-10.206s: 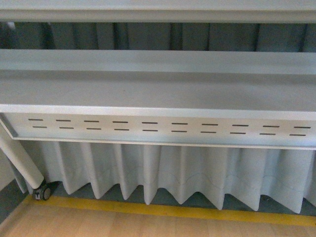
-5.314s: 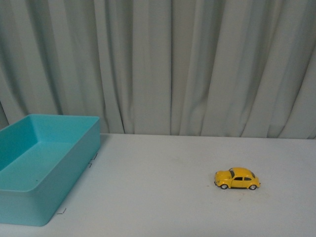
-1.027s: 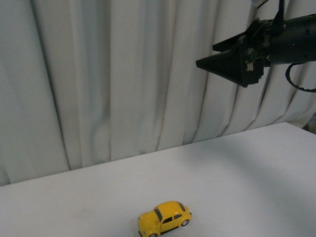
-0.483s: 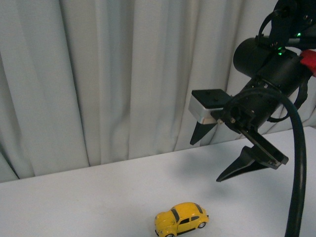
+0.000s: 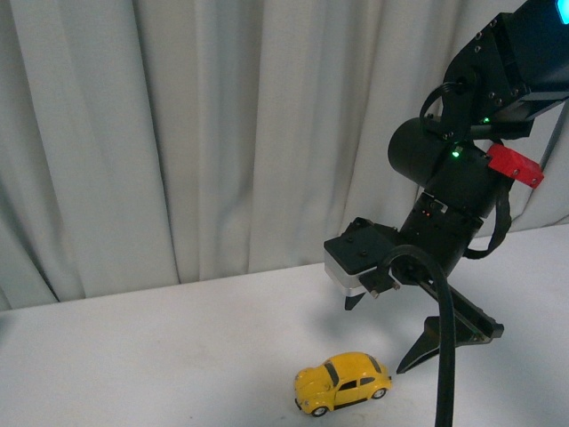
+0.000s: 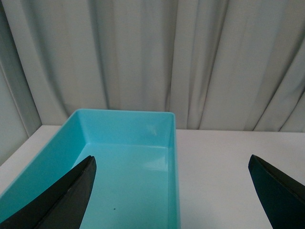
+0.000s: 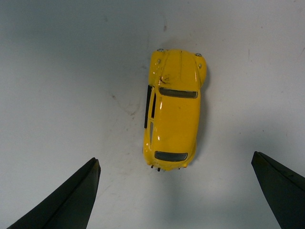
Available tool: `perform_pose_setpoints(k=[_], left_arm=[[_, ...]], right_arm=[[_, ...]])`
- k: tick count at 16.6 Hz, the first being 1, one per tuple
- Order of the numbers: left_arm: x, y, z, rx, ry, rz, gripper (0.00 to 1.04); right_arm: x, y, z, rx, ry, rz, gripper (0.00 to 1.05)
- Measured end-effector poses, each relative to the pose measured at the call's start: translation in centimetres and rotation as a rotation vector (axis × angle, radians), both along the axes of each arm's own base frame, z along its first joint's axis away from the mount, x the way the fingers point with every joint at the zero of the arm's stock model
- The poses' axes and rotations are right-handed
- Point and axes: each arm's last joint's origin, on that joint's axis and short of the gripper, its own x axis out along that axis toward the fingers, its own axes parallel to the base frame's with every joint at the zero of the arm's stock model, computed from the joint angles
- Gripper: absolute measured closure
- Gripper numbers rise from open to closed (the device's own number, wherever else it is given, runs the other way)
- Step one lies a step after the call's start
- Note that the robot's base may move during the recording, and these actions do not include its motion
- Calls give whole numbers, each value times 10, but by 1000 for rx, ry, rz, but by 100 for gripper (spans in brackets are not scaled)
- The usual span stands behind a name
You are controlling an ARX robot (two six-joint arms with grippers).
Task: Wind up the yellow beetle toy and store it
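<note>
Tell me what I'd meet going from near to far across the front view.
yellow beetle toy → far edge of the white table → pleated grey curtain

readable text: none in any view, honestly
yellow beetle toy (image 7: 174,109): plain yellow paint, no plate or badge I can make out
teal bin (image 6: 125,130): bare plastic walls, no lettering
right arm (image 5: 442,162): a little green light and a red tab (image 5: 515,165), nothing legible on either
</note>
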Motion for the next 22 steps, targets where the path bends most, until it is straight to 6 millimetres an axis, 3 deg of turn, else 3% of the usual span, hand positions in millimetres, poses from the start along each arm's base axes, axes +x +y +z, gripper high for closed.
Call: perform_pose_setpoints(k=[4, 15, 20, 22], left_arm=[[0, 0, 0, 0, 0, 0, 7], [0, 0, 0, 0, 0, 0, 7], [0, 0, 0, 0, 0, 0, 7], [0, 0, 0, 0, 0, 0, 7]], right_arm=[[9, 19, -27, -44, -9, 44, 7], [4, 41, -55, -107, 69, -138, 11], [1, 41, -60, -112, 59, -100, 57], [1, 41, -60, -113, 55, -93, 63]])
